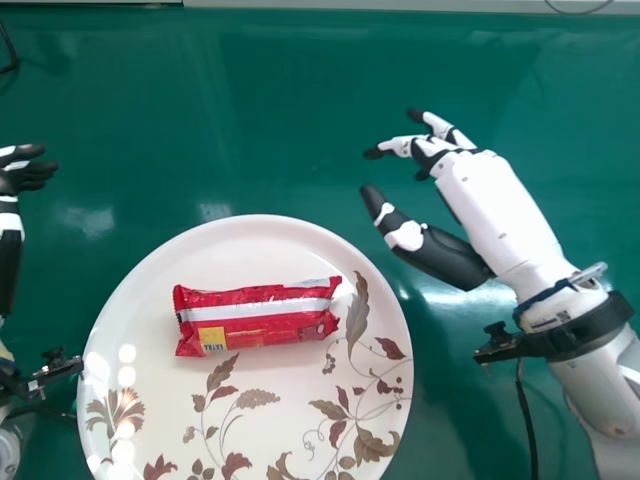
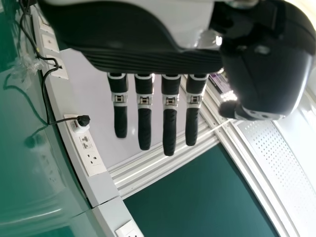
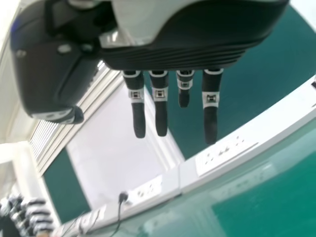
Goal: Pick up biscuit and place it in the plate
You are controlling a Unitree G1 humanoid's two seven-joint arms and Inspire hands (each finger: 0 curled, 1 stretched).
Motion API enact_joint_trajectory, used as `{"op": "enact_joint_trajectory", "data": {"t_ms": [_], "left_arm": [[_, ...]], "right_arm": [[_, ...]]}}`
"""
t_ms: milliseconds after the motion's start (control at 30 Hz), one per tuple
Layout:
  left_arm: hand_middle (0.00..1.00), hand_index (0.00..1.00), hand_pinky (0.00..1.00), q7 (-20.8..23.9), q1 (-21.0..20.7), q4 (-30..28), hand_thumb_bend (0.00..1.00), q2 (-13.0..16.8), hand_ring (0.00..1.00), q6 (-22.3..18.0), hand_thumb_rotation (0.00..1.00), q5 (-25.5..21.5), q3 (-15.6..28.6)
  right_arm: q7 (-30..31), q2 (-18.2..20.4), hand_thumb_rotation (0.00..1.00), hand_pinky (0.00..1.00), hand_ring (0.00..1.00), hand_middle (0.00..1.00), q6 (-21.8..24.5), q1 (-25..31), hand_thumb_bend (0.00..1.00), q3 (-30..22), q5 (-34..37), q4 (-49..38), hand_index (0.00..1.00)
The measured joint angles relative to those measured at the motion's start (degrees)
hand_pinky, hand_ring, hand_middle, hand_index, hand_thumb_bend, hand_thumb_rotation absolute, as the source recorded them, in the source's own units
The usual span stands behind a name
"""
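First, at far left: one left hand point(image 1: 25, 172), mine, over the green counter point(image 1: 250, 110), fingers straight and empty, set apart from the plate. Next, one plate point(image 1: 260, 232), round, white, leaf-patterned, flat on the counter. Within it, one biscuit packet point(image 1: 256, 318), red with a pale band, lying on its long side, slightly aslant, wholly inside the rim; neither hand touches it. Last, at right: one right hand point(image 1: 490, 200), mine, beside the plate's far right side, fingers extended and holding nothing, thumb apart from them and pointing towards the plate. Step in hand, by my reckoning: clearing off, the placing being to all appearances done. Proper handling: keep the right fingers loose, raise that hand first, then draw it outward to the right, since a low inward sweep could let the thumb knock the rim or drag the wrapper. Left hand: best kept out of the way. Should the packet want straightening, a light pinch across its narrow width ought to serve; a hard squeeze might crack the contents or make the slick wrapper slip.
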Motion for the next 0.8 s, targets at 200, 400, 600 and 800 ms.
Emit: {"op": "enact_joint_trajectory", "data": {"t_ms": [200, 400, 600, 800], "left_arm": [[0.64, 0.71, 0.68, 0.23, 0.67, -0.53, 0.30, -0.05, 0.66, 0.59, 0.60, 1.03, 0.78], [0.62, 0.71, 0.60, 0.82, 1.77, -0.73, 0.27, -0.49, 0.62, 1.20, 0.55, 1.75, 0.82], [0.61, 0.70, 0.57, 1.37, 1.54, -0.37, 0.24, -0.73, 0.60, 0.77, 0.52, 2.61, 0.79], [0.63, 0.69, 0.58, 1.38, 1.64, -2.47, 0.23, -2.23, 0.61, 2.99, 0.49, 2.77, 0.61]], "right_arm": [[-5.08, 2.71, 0.51, 0.51, 0.66, 0.76, 0.04, 0.62, 0.63, -2.42, 0.01, 0.34, 0.74], [-12.99, 5.09, 0.45, 0.54, 0.66, 0.72, -3.27, 1.12, 0.60, -2.81, -0.36, 5.33, 0.70], [-18.92, 7.36, 0.39, 0.51, 0.66, 0.71, -6.07, 1.45, 0.55, -2.63, -0.26, 10.04, 0.68], [-22.90, 8.84, 0.38, 0.49, 0.64, 0.69, -8.36, 1.19, 0.53, -2.58, 0.14, 14.39, 0.67]]}}
